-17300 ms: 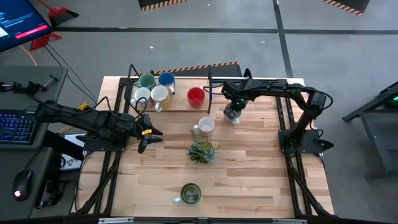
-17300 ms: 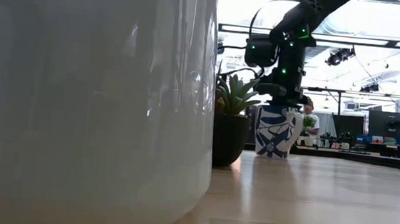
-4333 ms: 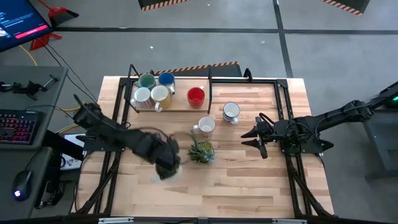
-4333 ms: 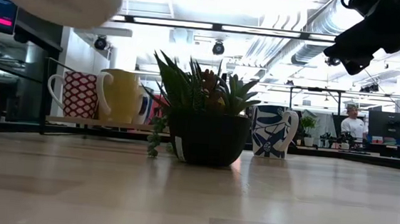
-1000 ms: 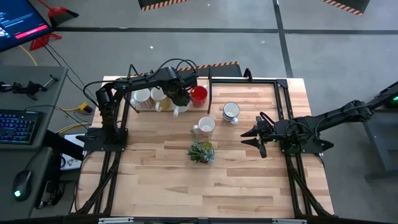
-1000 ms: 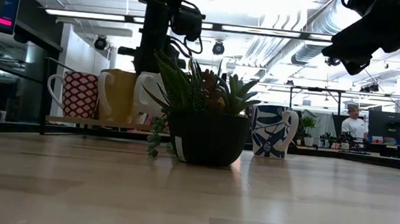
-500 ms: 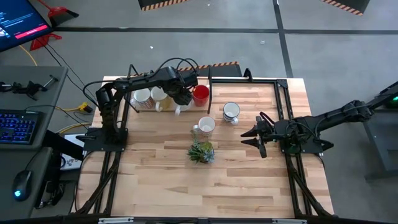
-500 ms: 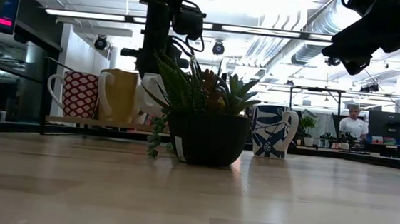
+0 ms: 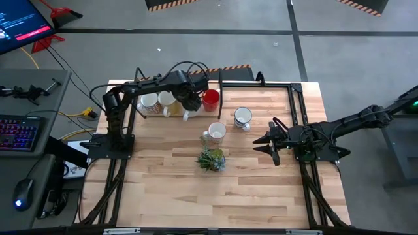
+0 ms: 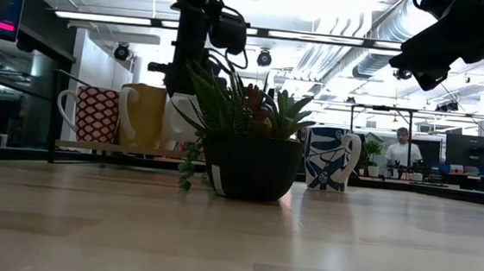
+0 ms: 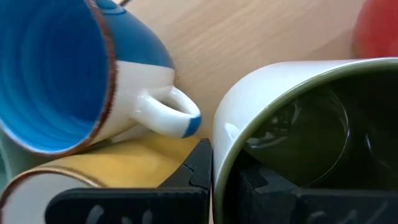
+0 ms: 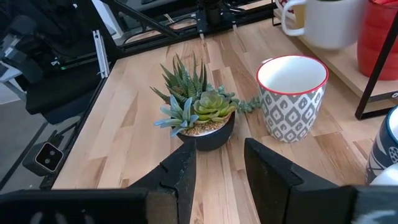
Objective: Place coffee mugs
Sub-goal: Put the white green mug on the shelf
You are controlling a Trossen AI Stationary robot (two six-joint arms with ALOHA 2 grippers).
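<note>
Left gripper clamps the olive-lined mug's rim, apparently at the table's twelve o'clock; right gripper waits, fingers apart.

You won't find any readable text, label, brand or number in these views. The monitor at the far left of the high view shows lines on its screen, but they are too small for you to read.
</note>
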